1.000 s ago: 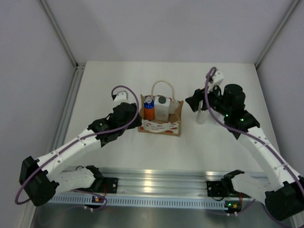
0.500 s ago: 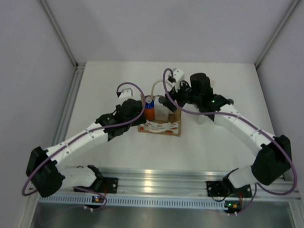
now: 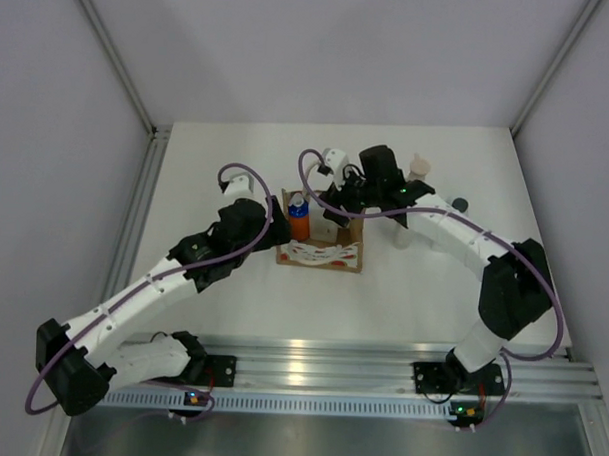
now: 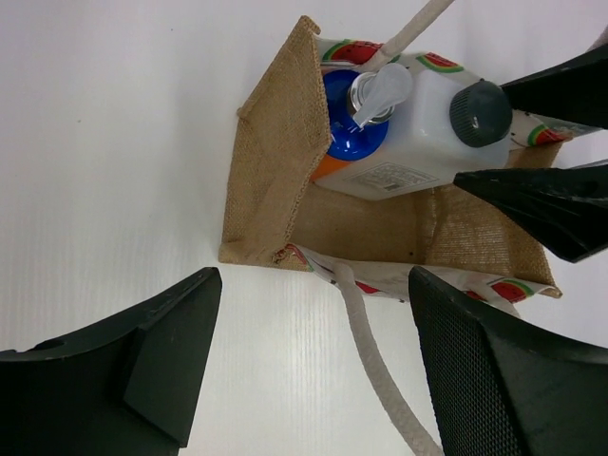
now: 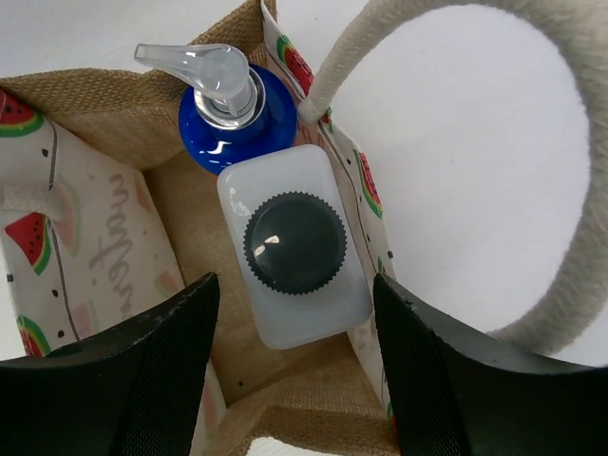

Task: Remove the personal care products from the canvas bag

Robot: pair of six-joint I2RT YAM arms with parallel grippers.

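The canvas bag [image 3: 324, 253] stands mid-table with its mouth open. Inside it are the orange bottle with a blue pump top [image 3: 299, 221] and a white bottle with a dark grey cap [image 5: 294, 242]. My right gripper [image 3: 335, 209] hangs open just above the bag mouth, one finger on each side of the white bottle [image 4: 408, 152] without touching it [image 5: 294, 380]. My left gripper [image 3: 272, 231] is open and empty beside the bag's left side [image 4: 313, 370]; one cream handle [image 4: 372, 353] lies between its fingers. The bag wall [image 5: 104, 114] and blue top [image 5: 228, 119] show in the right wrist view.
A white bottle with a beige pump top [image 3: 419, 169] stands on the table behind the right arm. A white bottle [image 3: 403, 235] stands to the right of the bag, and a dark grey cap [image 3: 458, 203] shows past the arm. The other handle loop [image 5: 570, 190] arches beside the right fingers.
My right arm has swung left from the right side of the table to over the bag mouth. My left arm shifted slightly and stays beside the bag.
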